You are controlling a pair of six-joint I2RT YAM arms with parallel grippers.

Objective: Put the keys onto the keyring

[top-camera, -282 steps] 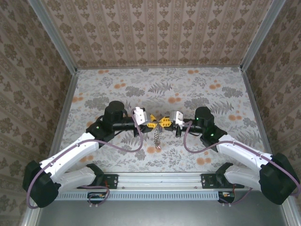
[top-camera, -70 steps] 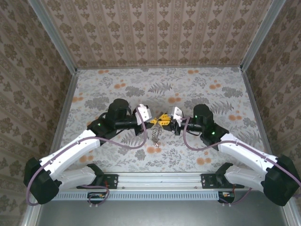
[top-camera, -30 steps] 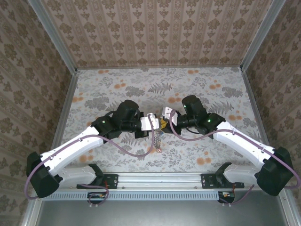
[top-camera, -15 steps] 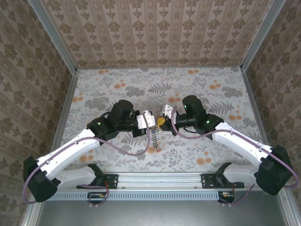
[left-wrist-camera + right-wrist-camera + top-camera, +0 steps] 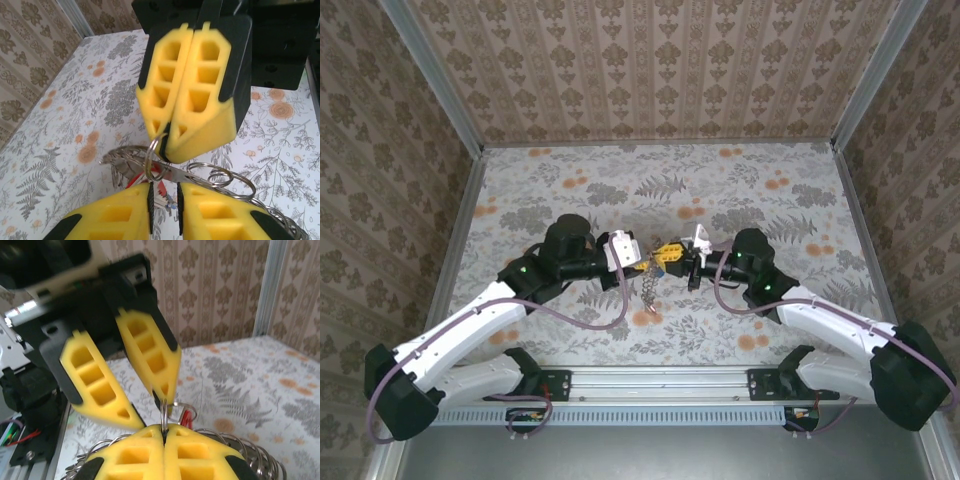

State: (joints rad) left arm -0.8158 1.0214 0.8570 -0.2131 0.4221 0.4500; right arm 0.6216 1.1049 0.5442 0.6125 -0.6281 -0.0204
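Right tool (image 5: 163, 427) was clamped shut on a thin wire loop (image 5: 163, 413), standing it upright above the pads, I judged so that the other arm could work at it. Below it the keyring (image 5: 248, 452) and a red-tagged key (image 5: 160, 189) hung over the middle of the worktop (image 5: 570, 180). Beyond the loop, left tool (image 5: 164, 187) had its pads spread apart, gripping nothing I could see, probably ready to take the key.
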